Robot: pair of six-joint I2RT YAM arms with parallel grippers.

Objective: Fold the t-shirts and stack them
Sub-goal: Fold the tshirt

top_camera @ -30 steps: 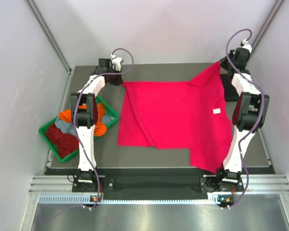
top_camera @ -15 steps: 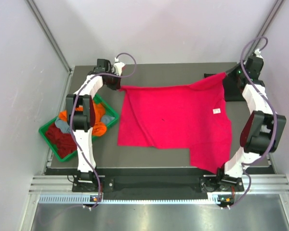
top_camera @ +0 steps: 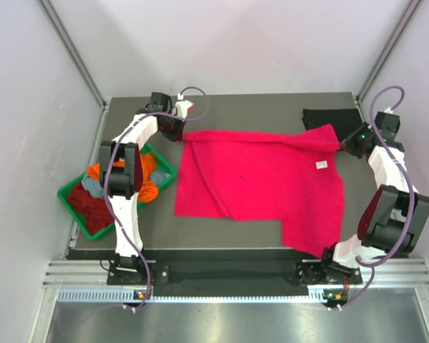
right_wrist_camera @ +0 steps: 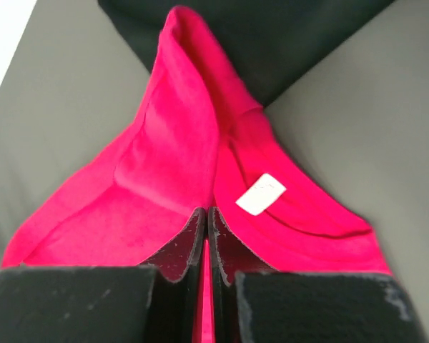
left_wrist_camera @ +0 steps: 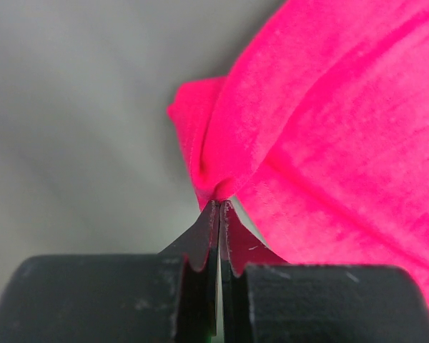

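Currently, left gripper (left_wrist_camera: pixel 219 207) and right gripper (right_wrist_camera: pixel 204 214) are each clamped on an upper corner of the pink-red t-shirt (top_camera: pixel 264 179), spread at frame centre; black t-shirt (top_camera: pixel 327 116) lies upper right.

White arms (top_camera: pixel 126 214), black joints (top_camera: pixel 125 170), purple cables (top_camera: pixel 193 88); fingers (left_wrist_camera: pixel 196 246) apparently matte black.

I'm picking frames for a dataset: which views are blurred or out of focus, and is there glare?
Left wrist: pink t-shirt fairly sharp, table behind it blurred featureless. Right wrist: white label and folds crisp. Top external: sharp, evenly lit, no glare on the table.
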